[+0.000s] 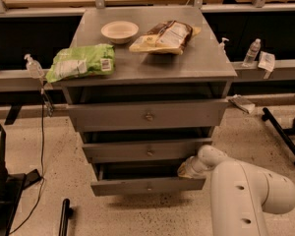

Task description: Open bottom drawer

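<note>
The bottom drawer (147, 186) of the grey metal cabinet is pulled partly out, with a dark gap showing above its front and a small round knob (148, 186) in the middle. My white arm comes in from the lower right. The gripper (186, 168) sits at the drawer's right end, tucked in the gap just above the front's top edge. Above it are the middle drawer (147, 150) and the top drawer (147, 115), both standing slightly out.
On the cabinet top (211, 63) lie a green bag (81, 62), a white bowl (119, 31) and a brown snack bag (164, 36). Spray and water bottles stand on side ledges. A black stand (285, 136) is on the floor at right, cables and a black base at left.
</note>
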{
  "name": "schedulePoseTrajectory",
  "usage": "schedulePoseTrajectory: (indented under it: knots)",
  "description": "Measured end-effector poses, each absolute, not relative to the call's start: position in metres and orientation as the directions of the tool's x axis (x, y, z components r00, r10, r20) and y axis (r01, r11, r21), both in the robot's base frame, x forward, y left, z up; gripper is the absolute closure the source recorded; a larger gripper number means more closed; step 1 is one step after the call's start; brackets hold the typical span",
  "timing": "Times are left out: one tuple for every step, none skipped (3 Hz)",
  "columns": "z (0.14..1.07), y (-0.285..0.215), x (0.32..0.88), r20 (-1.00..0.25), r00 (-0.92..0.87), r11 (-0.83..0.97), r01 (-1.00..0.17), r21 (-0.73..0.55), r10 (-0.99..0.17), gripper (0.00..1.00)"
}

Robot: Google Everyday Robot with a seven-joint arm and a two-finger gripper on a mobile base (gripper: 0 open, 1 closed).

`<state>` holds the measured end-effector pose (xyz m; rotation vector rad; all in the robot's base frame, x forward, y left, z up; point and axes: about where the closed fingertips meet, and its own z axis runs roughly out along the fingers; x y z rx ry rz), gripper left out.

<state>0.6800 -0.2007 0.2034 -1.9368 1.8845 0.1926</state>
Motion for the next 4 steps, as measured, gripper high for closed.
schedulePoseTrajectory:
  knots:
    - [0.207,-0.2,0.68,-0.386,0.067,0.016,-0.978,-0.207,-0.92,1.0]
    - [0.198,-0.199,0.675,-0.386,0.069,0.01,-0.98,-0.199,-0.92,1.0]
    - [0.199,-0.199,0.675,-0.386,0.069,0.01,-0.98,-0.199,-0.92,1.0]
    - [0.194,-0.198,0.663,-0.4,0.068,-0.001,-0.987,-0.164,-0.914,1.0]
